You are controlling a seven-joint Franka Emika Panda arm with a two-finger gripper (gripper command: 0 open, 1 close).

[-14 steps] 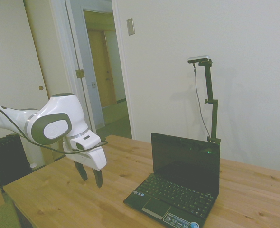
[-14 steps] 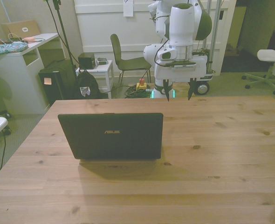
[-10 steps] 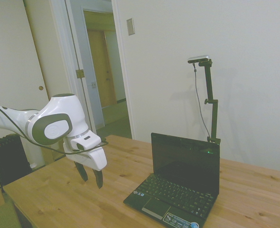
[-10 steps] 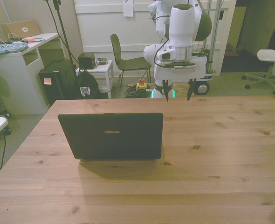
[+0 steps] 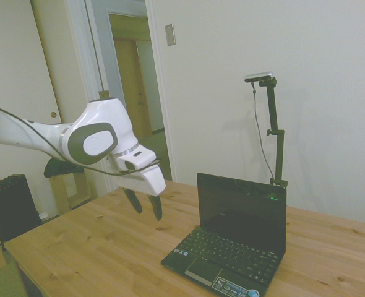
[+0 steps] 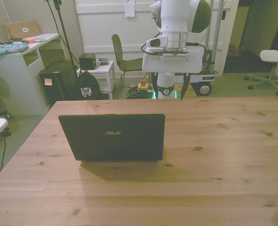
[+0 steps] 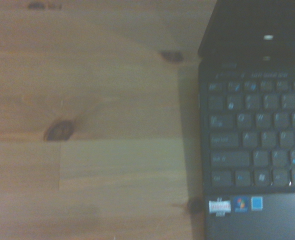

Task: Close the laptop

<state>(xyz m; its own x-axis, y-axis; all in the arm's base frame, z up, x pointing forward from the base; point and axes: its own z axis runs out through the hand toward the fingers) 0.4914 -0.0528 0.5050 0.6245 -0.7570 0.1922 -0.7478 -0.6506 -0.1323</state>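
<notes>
- One laptop stands open on the wooden table, its lid upright and its dark screen toward the arm's side.
- From the front view, its glossy black lid with a silver logo sits left of the table's middle.
- Its end effector hangs in the air above the table, near the laptop's open side, touching nothing; both fingers are spread apart and hold nothing.
- Close up, the wrist view shows the keyboard, small coloured stickers on the palm rest, and bare wood beside them.
</notes>
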